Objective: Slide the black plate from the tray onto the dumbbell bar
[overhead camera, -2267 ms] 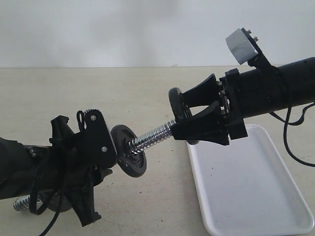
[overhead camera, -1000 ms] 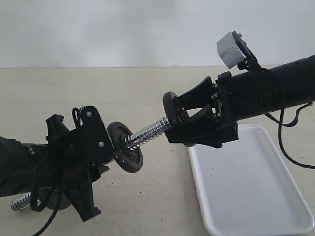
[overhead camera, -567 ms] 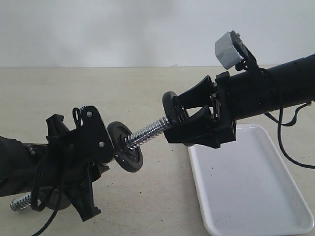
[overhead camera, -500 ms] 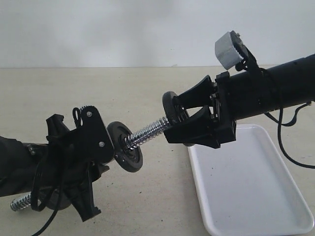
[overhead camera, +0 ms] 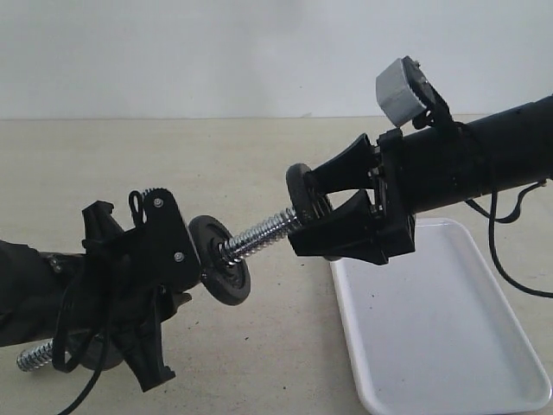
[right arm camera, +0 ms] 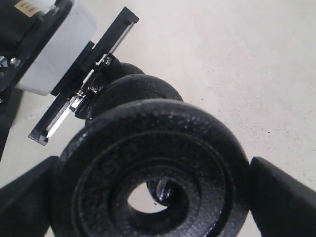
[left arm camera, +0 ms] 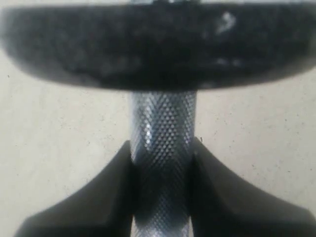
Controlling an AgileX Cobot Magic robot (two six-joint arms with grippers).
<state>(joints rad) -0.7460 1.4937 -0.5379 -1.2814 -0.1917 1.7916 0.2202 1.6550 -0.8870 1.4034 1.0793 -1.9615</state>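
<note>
My right gripper [overhead camera: 313,195] is shut on a black plate [overhead camera: 302,192], held on edge by its rim above the table. The plate [right arm camera: 98,168] fills the right wrist view, with a finger on each side. The dumbbell bar's tip [right arm camera: 165,190] shows inside its hole, off-centre. My left gripper [overhead camera: 177,251] is shut on the bar's knurled grip [left arm camera: 163,133]. The bar's threaded end [overhead camera: 255,235] slants up to the held plate. A second black plate [overhead camera: 220,259] sits on the bar just past the left fingers [left arm camera: 103,197]. The white tray [overhead camera: 441,337] lies bare at the right.
The bar's other threaded end [overhead camera: 34,356] sticks out low at the left behind the left arm. Black cables hang from both arms. The beige table runs back to a white wall.
Over two seconds the right gripper has carried its plate a little left, towards the bar's end, and the left gripper with the bar shifted slightly left. Nothing visibly moves in the last half second.
</note>
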